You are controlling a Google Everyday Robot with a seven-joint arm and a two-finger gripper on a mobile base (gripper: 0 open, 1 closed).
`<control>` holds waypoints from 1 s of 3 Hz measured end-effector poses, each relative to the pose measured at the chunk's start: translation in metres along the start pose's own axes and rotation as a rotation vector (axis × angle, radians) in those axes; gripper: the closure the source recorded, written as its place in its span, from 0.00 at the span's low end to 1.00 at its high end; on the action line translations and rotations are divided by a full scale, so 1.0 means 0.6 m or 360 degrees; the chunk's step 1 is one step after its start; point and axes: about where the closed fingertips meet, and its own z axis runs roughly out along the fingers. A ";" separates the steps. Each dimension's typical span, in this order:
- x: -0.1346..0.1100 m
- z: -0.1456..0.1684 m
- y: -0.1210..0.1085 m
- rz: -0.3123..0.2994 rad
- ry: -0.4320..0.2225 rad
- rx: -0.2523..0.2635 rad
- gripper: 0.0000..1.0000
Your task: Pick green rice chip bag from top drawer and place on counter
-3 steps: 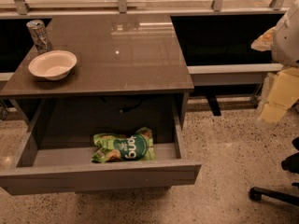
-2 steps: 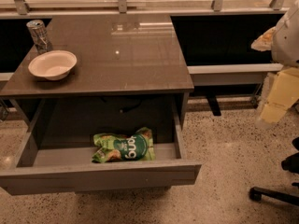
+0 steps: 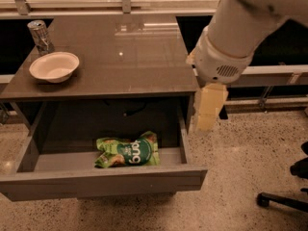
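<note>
The green rice chip bag (image 3: 127, 151) lies crumpled on the floor of the open top drawer (image 3: 101, 183), near its front wall and a little right of the middle. The counter (image 3: 125, 57) is the glossy dark tabletop above the drawer. My gripper (image 3: 209, 110) hangs pale yellow below the big white arm (image 3: 236, 37), just off the counter's right edge. It is above the drawer's right side wall, higher than the bag and to its right, touching nothing.
A white bowl (image 3: 54, 66) and a metal can (image 3: 40, 36) stand on the counter's left side. A metal rail (image 3: 72, 11) runs behind the counter. A black chair base (image 3: 284, 196) stands on the speckled floor at lower right.
My arm has swung left from the right edge of the view to the counter's right edge. The bag, drawer, bowl and can have not moved.
</note>
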 end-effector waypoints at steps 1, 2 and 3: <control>-0.081 0.100 0.005 -0.0164 0.0002 -0.0089 0.00; -0.123 0.187 0.022 -0.0244 -0.0011 -0.0186 0.19; -0.146 0.205 0.022 -0.0335 -0.0075 -0.0178 0.16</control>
